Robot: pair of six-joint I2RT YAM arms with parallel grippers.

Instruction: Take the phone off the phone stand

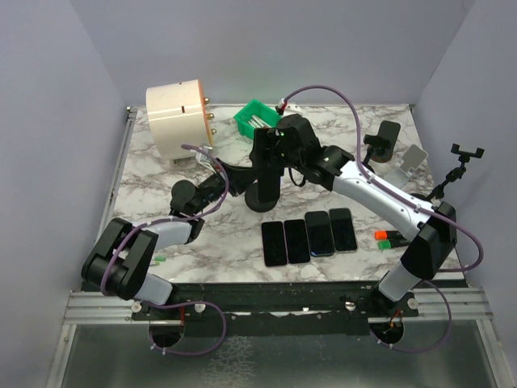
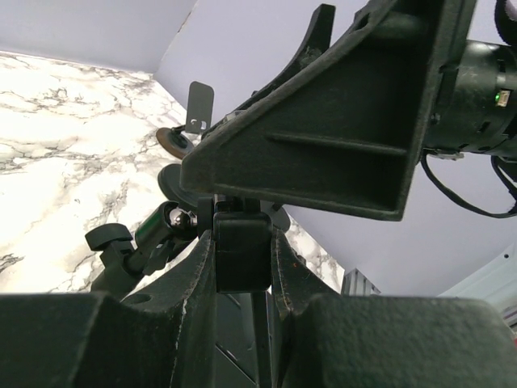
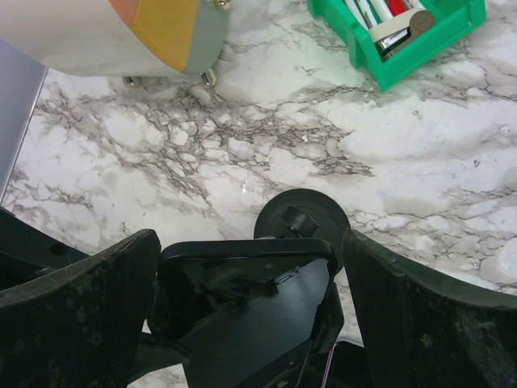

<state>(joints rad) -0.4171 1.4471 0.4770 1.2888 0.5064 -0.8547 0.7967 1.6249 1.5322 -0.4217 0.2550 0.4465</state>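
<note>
The phone (image 3: 242, 315) sits on the phone stand (image 3: 303, 217), between the wide-spread fingers of the right pincer (image 3: 250, 291). Below the phone, the left pincer (image 2: 241, 263) is clamped narrowly on the phone stand's post.

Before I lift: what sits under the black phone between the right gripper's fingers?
The stand's round black base on the marble tabletop shows just past the phone. The stem beneath is covered by the phone.
</note>
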